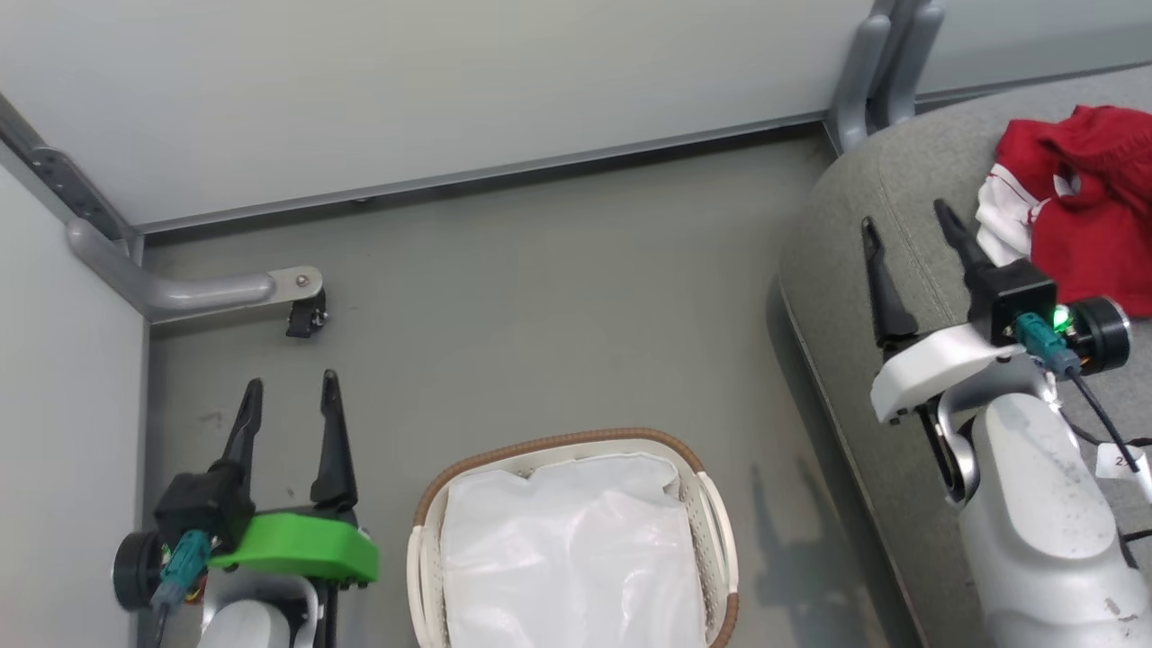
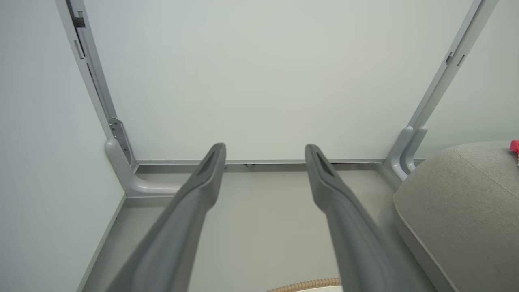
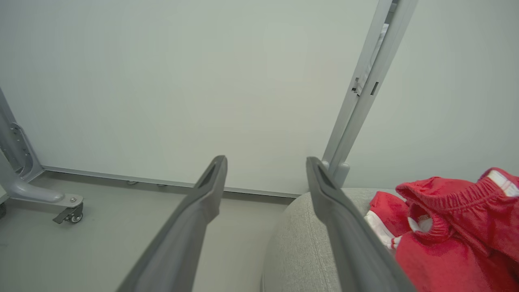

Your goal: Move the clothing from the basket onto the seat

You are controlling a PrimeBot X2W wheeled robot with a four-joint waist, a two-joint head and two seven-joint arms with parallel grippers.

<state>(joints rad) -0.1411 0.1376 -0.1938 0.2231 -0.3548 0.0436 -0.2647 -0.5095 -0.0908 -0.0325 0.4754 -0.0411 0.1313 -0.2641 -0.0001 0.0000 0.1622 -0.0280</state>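
- The left gripper (image 1: 292, 378) sits low on the robot's left side. Its two long dark fingers are spread wide apart, with bare floor (image 1: 540, 297) showing between them, and it grips nothing.
- The right gripper (image 1: 904, 213) is raised over the rounded left edge of the seat (image 1: 837, 234), a large grey fabric cushion. Its fingers are also spread wide, and nothing is held between them.
- The clothing (image 1: 1089, 198) is a crumpled heap of bright red fabric with white trim. It lies on the seat just to the right of the right gripper's fingers.
- In the head view a narrow strip of grey cushion separates the right finger from the white edge of the heap.
- In the right wrist view a gathered red waistband sits at the top of the heap.
- The basket (image 1: 558, 443) stands on the floor just to the right of the left gripper and well to the left of the right gripper. It is closer to the robot than either pair of fingertips.
- The basket is oval and off-white with a brown woven rim, and a white liner cloth (image 1: 571, 549) lies inside it.
- Just ahead of the left gripper's fingertips, a grey metal frame foot ends in a small caster wheel (image 1: 306, 317).
- Beyond both grippers stands a pale wall panel (image 1: 450, 90).
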